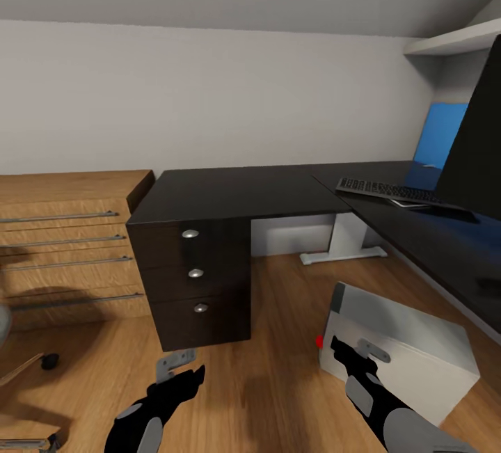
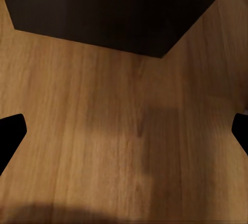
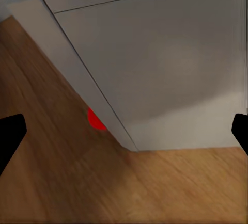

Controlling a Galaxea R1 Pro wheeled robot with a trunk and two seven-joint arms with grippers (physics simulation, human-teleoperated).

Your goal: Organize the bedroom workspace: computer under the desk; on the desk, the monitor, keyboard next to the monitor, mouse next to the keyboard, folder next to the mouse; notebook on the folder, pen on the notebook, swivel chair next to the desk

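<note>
The black-topped desk (image 1: pixel 236 192) runs in an L, with its three-drawer unit (image 1: pixel 195 279) in front of me. On its right wing lies the keyboard (image 1: pixel 390 192), and beside it the monitor (image 1: pixel 480 140) shows as a large black slab at the picture's edge. The light grey computer (image 1: pixel 410 348) sits askew on the wood floor in front of that wing, its red dot (image 3: pixel 95 120) at its left side. My right gripper (image 1: pixel 356 352) hangs open just above the case's near corner (image 3: pixel 155 69), touching nothing. My left gripper (image 1: pixel 182 369) hovers open over bare floor near the drawer unit's base (image 2: pixel 103 12). A castor (image 1: pixel 49 361) of the swivel chair shows at far left.
A low light-wood cabinet (image 1: pixel 69 244) with long handles stands against the wall left of the desk. A blue back panel (image 1: pixel 440 134) rises behind the keyboard, under a white shelf (image 1: pixel 456 39). The desk's white leg (image 1: pixel 344 241) stands under the corner.
</note>
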